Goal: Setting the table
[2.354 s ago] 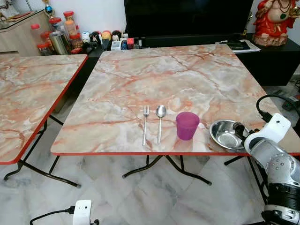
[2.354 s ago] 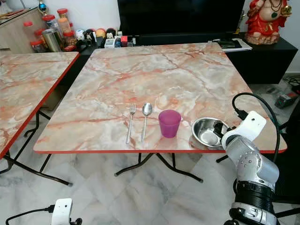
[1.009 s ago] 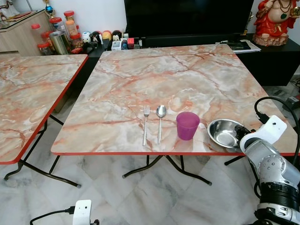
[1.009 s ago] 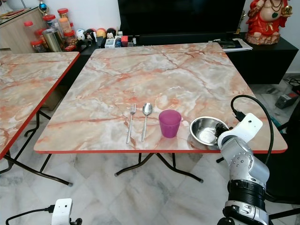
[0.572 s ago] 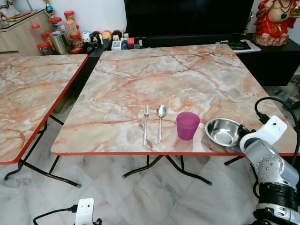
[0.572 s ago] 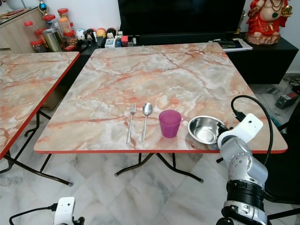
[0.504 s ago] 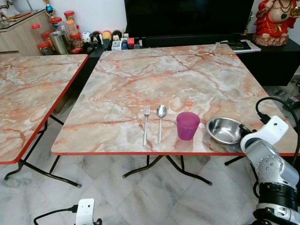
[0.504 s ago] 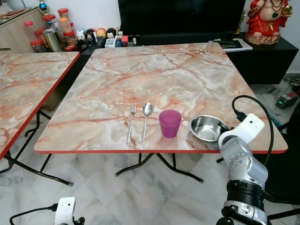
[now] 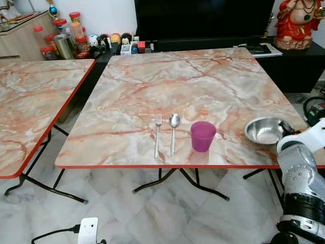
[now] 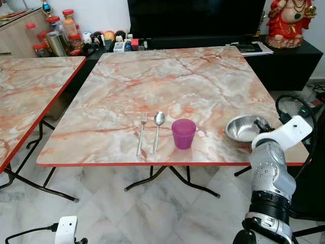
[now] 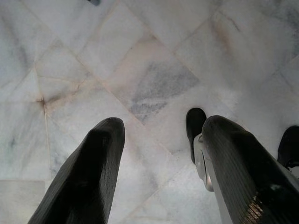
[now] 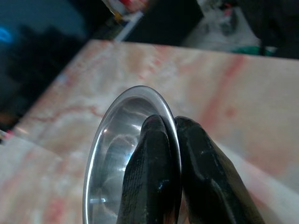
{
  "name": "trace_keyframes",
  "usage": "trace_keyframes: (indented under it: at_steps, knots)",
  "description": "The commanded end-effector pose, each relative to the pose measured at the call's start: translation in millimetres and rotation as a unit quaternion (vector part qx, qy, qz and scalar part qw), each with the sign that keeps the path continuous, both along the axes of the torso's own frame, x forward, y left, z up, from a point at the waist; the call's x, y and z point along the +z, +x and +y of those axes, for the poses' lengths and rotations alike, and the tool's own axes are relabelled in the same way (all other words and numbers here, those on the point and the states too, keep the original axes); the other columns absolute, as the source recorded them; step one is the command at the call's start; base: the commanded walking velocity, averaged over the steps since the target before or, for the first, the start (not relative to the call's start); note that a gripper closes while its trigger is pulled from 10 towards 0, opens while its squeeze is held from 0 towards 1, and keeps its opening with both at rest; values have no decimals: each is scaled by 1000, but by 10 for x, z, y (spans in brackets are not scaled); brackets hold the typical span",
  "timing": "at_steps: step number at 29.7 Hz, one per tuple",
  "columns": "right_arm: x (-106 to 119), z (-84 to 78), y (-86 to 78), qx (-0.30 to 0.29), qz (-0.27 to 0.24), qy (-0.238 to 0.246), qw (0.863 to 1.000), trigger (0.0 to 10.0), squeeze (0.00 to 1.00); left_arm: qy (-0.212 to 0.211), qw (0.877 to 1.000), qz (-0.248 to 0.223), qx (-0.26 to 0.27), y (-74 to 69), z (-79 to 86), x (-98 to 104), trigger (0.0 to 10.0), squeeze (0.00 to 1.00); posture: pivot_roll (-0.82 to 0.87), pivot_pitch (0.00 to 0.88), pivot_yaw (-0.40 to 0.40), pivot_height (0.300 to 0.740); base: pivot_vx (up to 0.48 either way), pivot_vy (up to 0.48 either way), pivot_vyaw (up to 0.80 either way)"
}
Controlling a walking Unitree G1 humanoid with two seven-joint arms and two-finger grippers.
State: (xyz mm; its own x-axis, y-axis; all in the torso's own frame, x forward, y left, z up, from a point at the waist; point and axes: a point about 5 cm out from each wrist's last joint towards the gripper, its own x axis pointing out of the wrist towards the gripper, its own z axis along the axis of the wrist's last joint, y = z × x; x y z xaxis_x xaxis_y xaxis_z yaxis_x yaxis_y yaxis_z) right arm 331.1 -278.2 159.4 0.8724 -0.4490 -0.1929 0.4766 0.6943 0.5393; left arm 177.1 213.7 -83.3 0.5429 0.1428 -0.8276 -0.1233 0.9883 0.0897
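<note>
— Table (image 9: 203, 86) first: what is laid on it, and which step is judged to be in hand?

— A marble-patterned top with a red rim is seen. Near its front edge, about midway along, a fork (image 9: 157, 134) and a spoon (image 9: 173, 132) lie side by side, with a purple cup (image 9: 203, 135) just beside the spoon. The steel bowl (image 10: 245, 128) is held at the right end of the front edge, near the front right corner, its rim clamped between the fingers of the right gripper (image 12: 174, 135). It is lifted clear of the top. The carrying of the bowl is judged to be the step in hand.

— What does the next move call for?

— A level set-down, probably near the cutlery, and a release made only once the bowl is seated.

— And the room for moving?

— The back and middle of the top lie bare. Care is needed at the front edge and the front right corner, and near the cup, which could be tipped.

— The other arm?

— The left gripper (image 11: 159, 154) hangs idle over the floor tiles (image 11: 154, 74), its fingers apart.
</note>
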Motion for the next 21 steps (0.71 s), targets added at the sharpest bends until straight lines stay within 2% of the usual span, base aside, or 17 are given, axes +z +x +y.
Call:
trace_keyframes:
  at_steps: [1,3,4,5,11,17,21]
  knots:
    - [202,82,59,12,-60,3,998,10000,0,7,1000,2,3,-19,59,3,10000,0,-79,0,78,740,0,0,0]
    - [284,133,81,14,-97,15,995,10000,0,10,1000,1,2,-17,62,5,10000,0,-80,0,80,740,0,0,0]
    - [381,216,110,19,-149,36,988,10000,0,15,1000,0,-2,-13,56,6,10000,0,-79,0,82,740,0,0,0]
    - [417,247,118,21,-167,43,985,10000,0,17,1000,1,-3,-11,51,6,10000,0,-79,0,82,740,0,0,0]
    - [581,321,142,21,-235,48,970,10000,0,15,1000,1,3,-19,38,-1,10000,0,-69,0,76,740,0,44,0]
    - [676,361,154,31,-267,48,962,10000,0,15,1000,3,6,-47,62,-8,10000,0,-75,0,76,740,0,407,0]
    - [663,409,167,38,-271,49,960,10000,0,17,1000,6,8,-80,117,-10,10000,0,-75,0,76,740,0,480,0]
